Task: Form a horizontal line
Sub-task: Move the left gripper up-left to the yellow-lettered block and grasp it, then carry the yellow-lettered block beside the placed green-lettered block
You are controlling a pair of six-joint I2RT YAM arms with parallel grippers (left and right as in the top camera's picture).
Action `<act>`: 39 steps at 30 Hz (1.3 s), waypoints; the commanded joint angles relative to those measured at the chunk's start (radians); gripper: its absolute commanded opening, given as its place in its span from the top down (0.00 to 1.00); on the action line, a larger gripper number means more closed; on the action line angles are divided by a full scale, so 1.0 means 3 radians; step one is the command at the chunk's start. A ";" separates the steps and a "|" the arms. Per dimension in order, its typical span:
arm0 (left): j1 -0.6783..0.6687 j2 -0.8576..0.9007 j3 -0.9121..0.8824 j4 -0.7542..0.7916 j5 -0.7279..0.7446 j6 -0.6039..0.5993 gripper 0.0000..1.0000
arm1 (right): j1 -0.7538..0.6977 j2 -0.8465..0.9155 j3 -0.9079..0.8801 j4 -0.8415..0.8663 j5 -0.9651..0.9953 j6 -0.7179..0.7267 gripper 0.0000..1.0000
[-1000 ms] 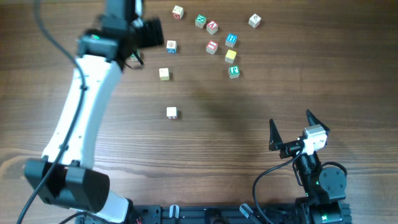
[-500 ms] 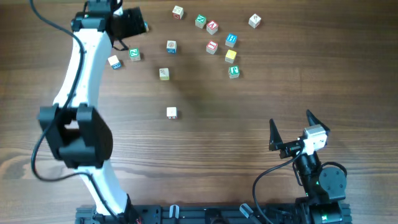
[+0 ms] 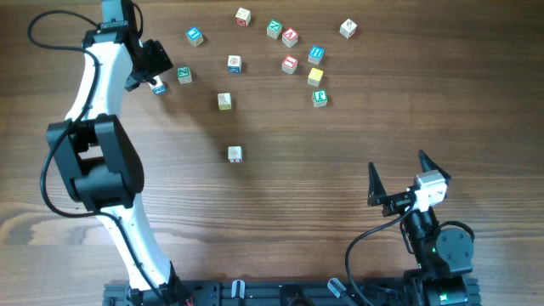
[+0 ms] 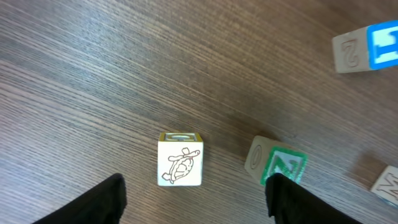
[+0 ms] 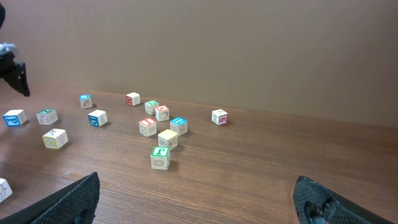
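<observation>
No row of touching cubes shows; the small wooden alphabet cubes lie scattered and apart. My left gripper (image 3: 151,71) is open at the far left, over a white cube with a turtle drawing (image 4: 180,160), also seen in the overhead view (image 3: 158,87). The cube lies between and just ahead of the left gripper's dark fingers (image 4: 99,202). A green Z cube (image 4: 277,165) sits by the right finger, also visible from overhead (image 3: 184,75). A cream cube (image 3: 235,153) lies alone mid-table. My right gripper (image 3: 398,183) is open and empty near the front right.
A cluster of cubes lies at the far middle: a red-marked one (image 3: 290,64), a yellow one (image 3: 315,76), a green one (image 3: 320,97) and a blue one (image 3: 315,54). A blue cube (image 3: 195,36) and a yellowish cube (image 3: 224,100) lie nearer my left arm.
My left arm has swung left and come down toward the turtle cube, uncovering the blue cube it had been over. The right arm has not moved.
</observation>
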 commanded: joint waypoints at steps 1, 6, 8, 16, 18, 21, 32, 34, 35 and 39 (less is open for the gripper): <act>0.0004 0.0145 -0.0024 -0.0005 -0.0034 -0.0032 0.30 | -0.0011 -0.0024 -0.0003 0.0011 -0.0041 -0.0038 0.00; 0.0004 0.0285 -0.0024 -0.0003 -0.0160 -0.0031 0.36 | -0.0011 -0.0024 -0.0003 0.0013 -0.0042 -0.0038 0.00; 0.0004 0.0312 -0.0024 -0.0004 -0.0160 -0.0031 0.39 | -0.0011 -0.0024 -0.0003 0.0013 -0.0042 -0.0037 0.00; 0.0004 0.0408 -0.0024 0.0163 -0.0234 -0.0029 0.54 | -0.0011 -0.0024 -0.0003 0.0013 -0.0041 -0.0038 0.00; 0.0004 0.0408 -0.0024 0.0159 -0.0234 -0.0031 0.60 | -0.0011 -0.0024 -0.0003 0.0011 -0.0042 -0.0038 0.00; 0.0003 0.0408 -0.0024 0.0161 -0.0233 -0.0031 0.60 | -0.0011 -0.0024 -0.0003 0.0013 -0.0041 -0.0038 0.00; 0.0003 0.0408 -0.0024 0.0187 -0.0234 -0.0029 0.64 | -0.0011 -0.0024 -0.0003 0.0013 -0.0042 -0.0038 0.00; 0.0003 0.0407 -0.0020 0.0217 -0.0234 -0.0027 0.60 | -0.0011 -0.0024 -0.0003 0.0011 -0.0041 -0.0038 0.00; 0.0004 0.0407 -0.0017 0.0221 -0.0234 0.0001 0.60 | -0.0011 -0.0024 -0.0003 0.0011 -0.0041 -0.0037 0.00; 0.0004 0.0355 -0.0017 0.0210 -0.0233 0.0006 0.63 | -0.0011 -0.0024 -0.0003 0.0011 -0.0041 -0.0038 0.00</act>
